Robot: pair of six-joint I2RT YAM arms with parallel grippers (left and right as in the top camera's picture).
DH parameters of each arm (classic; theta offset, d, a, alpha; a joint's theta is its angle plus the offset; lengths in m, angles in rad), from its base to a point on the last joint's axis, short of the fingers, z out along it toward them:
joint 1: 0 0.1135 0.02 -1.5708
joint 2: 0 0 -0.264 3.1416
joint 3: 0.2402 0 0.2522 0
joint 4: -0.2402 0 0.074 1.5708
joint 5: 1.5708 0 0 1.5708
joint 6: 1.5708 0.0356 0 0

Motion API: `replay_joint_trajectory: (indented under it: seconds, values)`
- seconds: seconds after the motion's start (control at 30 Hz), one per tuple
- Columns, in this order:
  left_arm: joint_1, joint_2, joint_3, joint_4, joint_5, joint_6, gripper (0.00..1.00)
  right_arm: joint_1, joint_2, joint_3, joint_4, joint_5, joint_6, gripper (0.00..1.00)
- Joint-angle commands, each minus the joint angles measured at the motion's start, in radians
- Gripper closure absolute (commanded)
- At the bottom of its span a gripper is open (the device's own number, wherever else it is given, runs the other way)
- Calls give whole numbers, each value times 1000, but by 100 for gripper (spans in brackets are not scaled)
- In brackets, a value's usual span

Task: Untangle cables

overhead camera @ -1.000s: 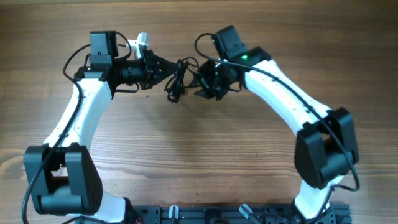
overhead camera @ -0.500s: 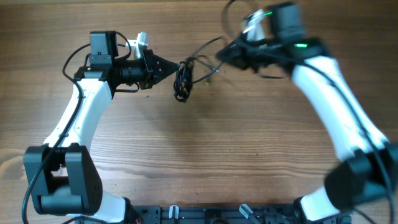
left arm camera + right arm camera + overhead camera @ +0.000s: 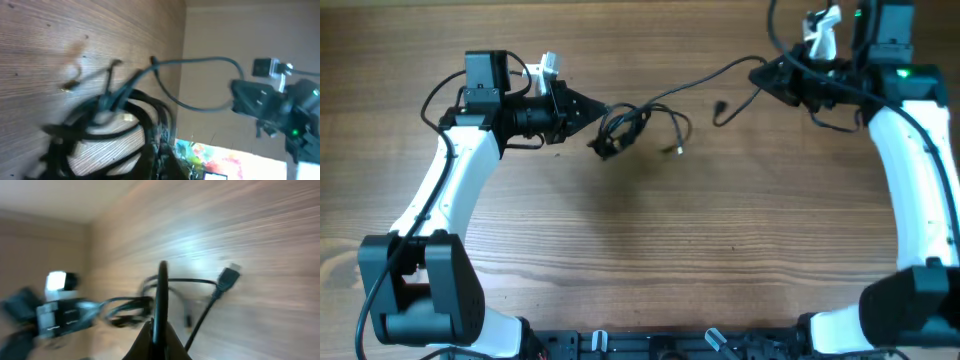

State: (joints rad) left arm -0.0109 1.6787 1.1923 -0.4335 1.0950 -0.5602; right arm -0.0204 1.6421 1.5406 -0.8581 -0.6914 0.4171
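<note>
Thin black cables (image 3: 620, 128) with small plug ends are hanging bunched in the upper middle of the frame above the brown wooden table (image 3: 640, 260), and the knot is starting to give. The black-tipped left gripper (image 3: 597, 113) is pinching the left edge of the bunch with its fingers fully closed, anchoring it just as it was a second ago. The right gripper (image 3: 767, 75) was pressed against the tangle a second ago with its fingers partly apart. Now it is clamped tight on a single cord (image 3: 695, 82) and has swung off to the upper right corner, drawing that strand out in a long arc. A loose plug (image 3: 718, 108) is hanging below the strand, and a second plug (image 3: 675, 150) is hanging just right of the bunch. To my eye one cable is coming mostly free, while loops are staying knotted at the left fingers.
</note>
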Motion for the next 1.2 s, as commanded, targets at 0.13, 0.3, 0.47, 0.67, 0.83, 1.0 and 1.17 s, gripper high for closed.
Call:
replay_joint_trajectory:
  seconds: [0.13, 0.3, 0.47, 0.67, 0.83, 1.0, 1.17]
  values:
    - [2, -3, 6, -1, 136, 85, 96, 78, 99, 9, -8, 277, -132, 96]
    - [0, -3, 6, -3, 109, 86, 96, 92, 105, 9, -3, 272, -152, 85]
    - [-60, -3, 6, -42, -241, 86, 96, 91, 105, 9, 26, 273, -144, 12]
    - [-233, 22, 9, 98, -709, 82, 89, 91, 105, 9, 26, 273, -126, 8]
    - [-300, 167, 172, 114, -802, 154, 81, 91, 105, 10, -11, 274, -129, 7]
    - [-357, 351, 320, 97, -802, 320, 71, 91, 105, 9, -53, 277, -130, 7]
    - [-397, 429, 320, 186, -890, 357, 59, 91, 105, 9, -64, 277, -129, 7]
